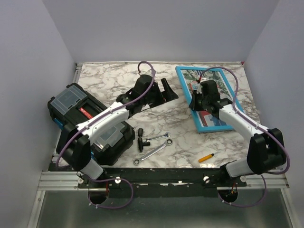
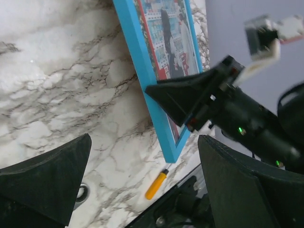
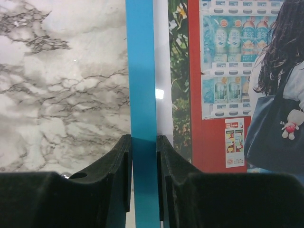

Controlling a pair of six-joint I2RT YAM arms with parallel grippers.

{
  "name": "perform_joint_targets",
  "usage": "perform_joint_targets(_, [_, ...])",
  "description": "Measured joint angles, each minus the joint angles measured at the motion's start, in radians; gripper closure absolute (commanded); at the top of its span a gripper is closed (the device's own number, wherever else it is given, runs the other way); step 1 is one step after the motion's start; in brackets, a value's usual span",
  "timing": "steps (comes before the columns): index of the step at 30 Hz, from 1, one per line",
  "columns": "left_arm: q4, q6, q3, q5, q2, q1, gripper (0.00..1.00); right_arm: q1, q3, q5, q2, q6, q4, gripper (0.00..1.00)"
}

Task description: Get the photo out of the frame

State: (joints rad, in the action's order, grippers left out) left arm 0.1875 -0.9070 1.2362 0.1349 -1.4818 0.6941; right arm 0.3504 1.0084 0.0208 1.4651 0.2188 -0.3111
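A: where's the frame [image 3: 141, 71], who has it
B: far right of the counter [image 1: 118, 80], face up. the photo [image 3: 228, 71] is inside it, behind the turquoise border. right hand [image 3: 144, 164] is narrow and pinched on the frame's left rail, one finger on the marble side, one on the picture side
A: why the rail
B: my read: it's the only raised part worth gripping, and the fingers land at the margin, not on the figures. it also gives a handle to tip or flip the frame so the back can be reached
A: left hand [image 2: 145, 142]?
B: wide, holding nothing, hovering mid-counter. it points right at the frame, near the left edge but not touching. looks placed to steady or take the frame as it comes up, guess only
A: what can't you see
B: the back of the frame, so no view of backing or clips. the gripped edge is off the counter, not lying flat. in the top view the right arm covers much of the frame's middle. the right wrist view cuts the photo off at the right, and the hand's own fingers block the near stretch of rail
A: clutter?
B: black toolbox [image 1: 85, 118] at left, wrenches [image 1: 153, 148] and an orange-handled tool [image 1: 205, 157] toward the near edge, all apart from the frame
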Motion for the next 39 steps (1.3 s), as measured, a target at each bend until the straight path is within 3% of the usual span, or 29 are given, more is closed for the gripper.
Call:
perform_joint_targets(8, [-0.045, -0.252, 0.073, 0.013, -0.219, -0.007, 0.03, -0.001, -0.071, -0.092, -0.146, 0.03, -0.004, 0.99])
perform_joint_targets(14, [-0.137, -0.372, 0.105, 0.036, -0.307, -0.007, 0.14, -0.001, -0.105, -0.15, -0.215, 0.06, -0.005, 0.99])
perform_joint_targets(24, [-0.215, -0.448, 0.167, 0.053, -0.432, 0.003, 0.43, 0.0, -0.135, -0.198, -0.277, 0.086, -0.005, 0.99])
perform_joint_targets(29, [-0.223, -0.468, 0.181, 0.053, -0.459, 0.014, 0.64, 0.0, -0.146, -0.209, -0.284, 0.094, -0.006, 0.99])
perform_joint_targets(31, [-0.227, -0.47, 0.181, 0.053, -0.461, 0.015, 0.8, 0.001, -0.148, -0.211, -0.284, 0.095, -0.008, 0.99])
perform_joint_targets(33, [-0.223, -0.458, 0.181, 0.052, -0.461, 0.015, 0.97, 0.003, -0.148, -0.209, -0.286, 0.094, -0.008, 0.87])
perform_joint_targets(35, [-0.223, -0.451, 0.181, 0.056, -0.461, 0.012, 1.0, 0.007, -0.147, -0.2, -0.289, 0.094, -0.015, 0.68])
perform_joint_targets(36, [-0.222, -0.452, 0.181, 0.056, -0.46, 0.012, 1.0, 0.013, -0.143, -0.19, -0.29, 0.093, -0.022, 0.54])
perform_joint_targets(38, [-0.206, -0.439, 0.181, 0.057, -0.457, 0.012, 1.0, 0.033, -0.134, -0.169, -0.29, 0.096, -0.044, 0.03])
perform_joint_targets(39, [-0.201, -0.436, 0.181, 0.057, -0.456, 0.012, 1.0, 0.05, -0.122, -0.161, -0.291, 0.098, -0.063, 0.0])
